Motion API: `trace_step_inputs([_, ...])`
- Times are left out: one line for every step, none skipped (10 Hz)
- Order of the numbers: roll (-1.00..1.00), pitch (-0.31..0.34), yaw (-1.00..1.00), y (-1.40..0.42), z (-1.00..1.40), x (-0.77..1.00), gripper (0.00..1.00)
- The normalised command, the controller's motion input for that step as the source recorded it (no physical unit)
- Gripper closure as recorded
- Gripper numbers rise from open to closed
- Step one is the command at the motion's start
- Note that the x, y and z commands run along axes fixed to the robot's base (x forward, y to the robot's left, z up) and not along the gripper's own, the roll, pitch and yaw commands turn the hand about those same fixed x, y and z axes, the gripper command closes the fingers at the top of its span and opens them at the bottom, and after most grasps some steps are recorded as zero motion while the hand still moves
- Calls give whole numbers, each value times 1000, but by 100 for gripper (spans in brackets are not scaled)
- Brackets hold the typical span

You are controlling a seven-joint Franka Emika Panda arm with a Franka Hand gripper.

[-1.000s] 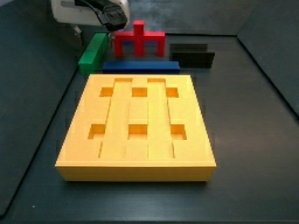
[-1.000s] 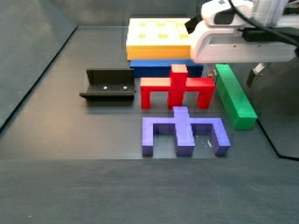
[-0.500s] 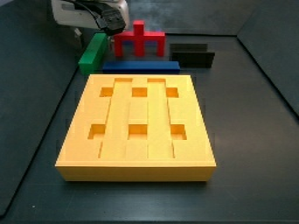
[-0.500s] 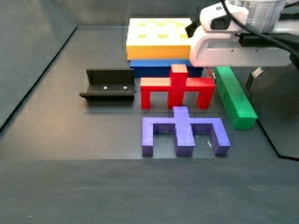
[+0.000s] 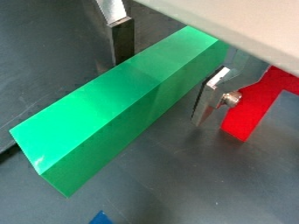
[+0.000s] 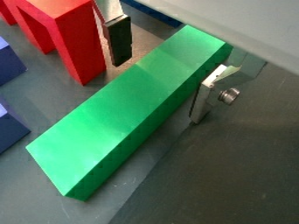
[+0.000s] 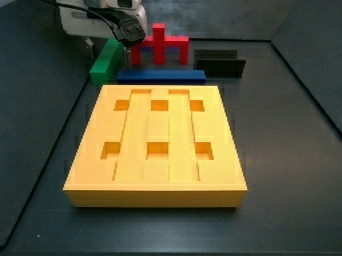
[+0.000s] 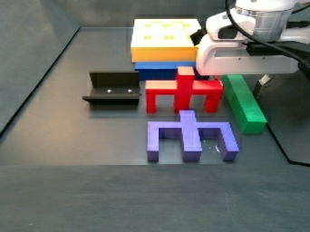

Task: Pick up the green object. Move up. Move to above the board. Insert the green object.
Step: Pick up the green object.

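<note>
Early stage, by the look of it: the green object (image 6: 126,120) is lying flat on the dark tabletop (image 8: 72,181), not yet lifted, so pickup, move up, move over the board (image 7: 158,142) & insertion all seem left to do. The end effector (image 5: 163,72) is sitting low around the bar's far end, w/ one silver finger (image 6: 117,35) on each long side; both wrist views are showing the fingers open, w/ slim gaps to the green faces, not clamping yet. In a side view the bar (image 8: 246,101) is resting just beside the red pronged block (image 8: 184,89), w/ one end close to the yellow-orange board (image 8: 164,39), whose square holes are standing empty. The bar is looking long, plain, matte green, square-edged, solid; prob. rigid & easy to pinch across its narrow width.
</note>
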Motion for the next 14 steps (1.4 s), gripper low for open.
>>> trace_step_inputs([0, -11, 0, 0, 0, -9, 0])
trace_step_inputs([0, 0, -23, 0, -40, -9, 0])
trace_step_inputs([0, 0, -40, 0, -34, 0, 0])
trace_step_inputs([0, 0, -29, 0, -26, 0, 0])
trace_step_inputs([0, 0, 0, 0, 0, 0, 0])
trace_step_inputs([0, 0, 0, 0, 0, 0, 100])
trace_step_inputs([0, 0, 0, 0, 0, 0, 100])
trace_step_inputs([0, 0, 0, 0, 0, 0, 100])
trace_step_inputs([0, 0, 0, 0, 0, 0, 100])
trace_step_inputs([0, 0, 0, 0, 0, 0, 100])
trace_step_inputs([0, 0, 0, 0, 0, 0, 100])
trace_step_inputs([0, 0, 0, 0, 0, 0, 100])
trace_step_inputs([0, 0, 0, 0, 0, 0, 100])
trace_step_inputs([0, 0, 0, 0, 0, 0, 100])
